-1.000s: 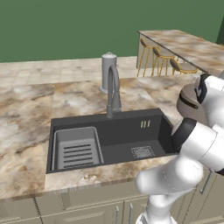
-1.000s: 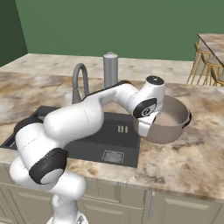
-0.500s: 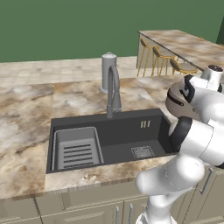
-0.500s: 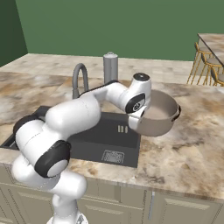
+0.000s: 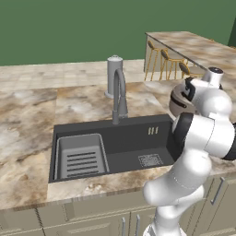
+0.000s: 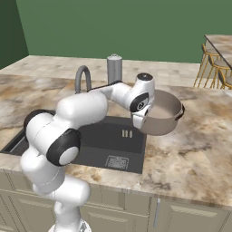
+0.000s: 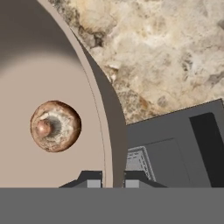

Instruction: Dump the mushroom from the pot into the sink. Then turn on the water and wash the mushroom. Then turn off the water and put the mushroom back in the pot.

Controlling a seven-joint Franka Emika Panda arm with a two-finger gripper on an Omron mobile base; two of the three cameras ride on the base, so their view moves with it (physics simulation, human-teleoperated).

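Gripper [image 7: 107, 183] clamped on rim of round grey-brown metal pot [image 6: 159, 118] | pot raised near dark rectangular sink [image 5: 133, 138] | brown mushroom [image 7: 55, 126] undumped | washing, return outstanding

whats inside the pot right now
One mushroom lies on the pot floor, stem side up, in the hand view. The rest of the floor runs past that view's edge, so it can't be checked.

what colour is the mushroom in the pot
Mottled brown with a paler centre, the small round mushroom; clearest in the hand view.
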